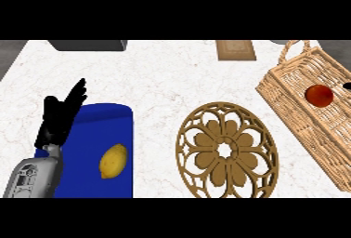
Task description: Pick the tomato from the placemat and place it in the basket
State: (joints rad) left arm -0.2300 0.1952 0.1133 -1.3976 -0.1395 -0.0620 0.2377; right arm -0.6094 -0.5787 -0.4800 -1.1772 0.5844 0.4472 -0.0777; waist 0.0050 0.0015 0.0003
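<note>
A white marbled tabletop is seen from above, with wide bare stretches between a few things. A blue placemat is laid at the left, a round carved wooden trivet in the middle, and a wicker basket at the right, set at an angle. At the far edge a dark grey block and a small brown board are partly cut off.
</note>
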